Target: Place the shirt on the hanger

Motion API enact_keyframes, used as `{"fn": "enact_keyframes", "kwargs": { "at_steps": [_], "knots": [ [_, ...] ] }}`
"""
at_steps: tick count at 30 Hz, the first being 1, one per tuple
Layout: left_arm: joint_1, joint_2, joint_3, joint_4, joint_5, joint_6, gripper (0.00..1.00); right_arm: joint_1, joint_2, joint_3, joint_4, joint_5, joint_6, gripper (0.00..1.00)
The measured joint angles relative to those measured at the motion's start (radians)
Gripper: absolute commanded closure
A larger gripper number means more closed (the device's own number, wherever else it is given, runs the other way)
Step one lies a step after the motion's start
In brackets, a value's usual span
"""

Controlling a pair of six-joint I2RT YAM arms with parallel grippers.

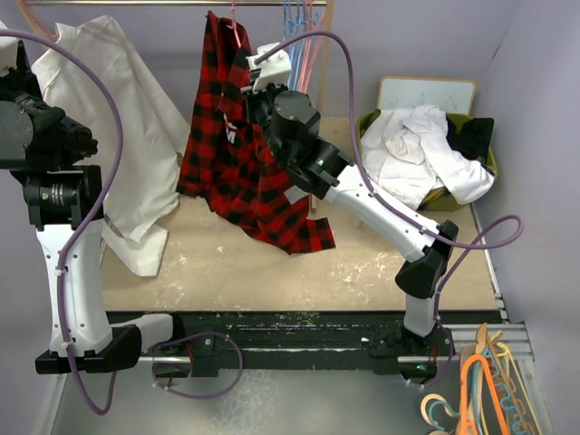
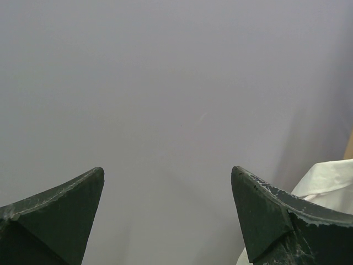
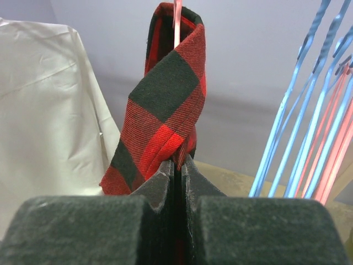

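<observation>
The red-and-black plaid shirt point(image 1: 237, 163) hangs from the top rail, its lower end lying on the table. The thin pink-red hanger point(image 1: 235, 27) shows only as a hook above the collar; in the right wrist view its stem point(image 3: 177, 22) rises out of the shirt's fold point(image 3: 165, 94). My right gripper point(image 1: 256, 83) is shut on a fold of the shirt near the collar, fabric pinched between the fingertips point(image 3: 177, 162). My left gripper point(image 2: 167, 182) is open and empty, facing the bare wall at the far left, away from the shirt.
A large white garment point(image 1: 109, 118) hangs left of the shirt. Light blue and pink hangers point(image 1: 304, 36) hang on the rail to its right. A green basket point(image 1: 485, 168) with a white clothes heap point(image 1: 417, 149) stands at the back right. Orange hangers point(image 1: 480, 390) lie near right.
</observation>
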Motion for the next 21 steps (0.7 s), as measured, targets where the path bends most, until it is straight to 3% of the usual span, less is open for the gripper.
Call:
{"fn": "enact_keyframes", "kwargs": {
  "at_steps": [10,21],
  "knots": [
    [0.0,0.004,0.0,-0.024,0.008,-0.004,0.01,-0.019,0.0,0.0,0.001,-0.026,-0.011,1.0],
    [0.0,0.008,0.0,-0.156,0.049,-0.069,0.01,-0.051,0.001,0.009,-0.001,-0.033,-0.011,1.0]
  ]
}}
